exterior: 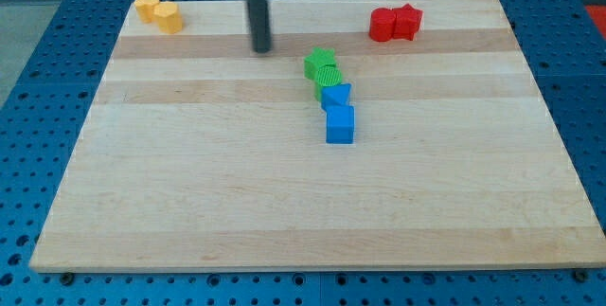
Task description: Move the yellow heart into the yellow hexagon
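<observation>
Two yellow blocks sit touching at the board's top left corner: the left one [146,5] looks like the yellow heart, the right one [168,17] like the yellow hexagon, though the shapes are hard to make out. My tip [261,48] rests on the board near the view's top centre, well to the right of the yellow pair and just left of the green blocks. It touches no block.
Two green blocks [322,67] stand stacked in line with a blue triangle block [335,95] and a blue cube [340,124] near the centre. Two red blocks [394,24] sit touching at the top right. The wooden board [189,202] lies on a blue perforated table.
</observation>
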`<control>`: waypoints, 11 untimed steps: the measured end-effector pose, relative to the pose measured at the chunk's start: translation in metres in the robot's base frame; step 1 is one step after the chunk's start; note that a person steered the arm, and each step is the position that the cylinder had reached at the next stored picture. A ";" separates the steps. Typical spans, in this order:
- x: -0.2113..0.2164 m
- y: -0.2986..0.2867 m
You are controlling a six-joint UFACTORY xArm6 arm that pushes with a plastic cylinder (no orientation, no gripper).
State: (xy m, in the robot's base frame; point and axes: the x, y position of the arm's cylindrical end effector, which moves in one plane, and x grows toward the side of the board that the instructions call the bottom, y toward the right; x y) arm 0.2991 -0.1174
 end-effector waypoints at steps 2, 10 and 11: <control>0.000 -0.183; -0.105 -0.169; -0.080 -0.157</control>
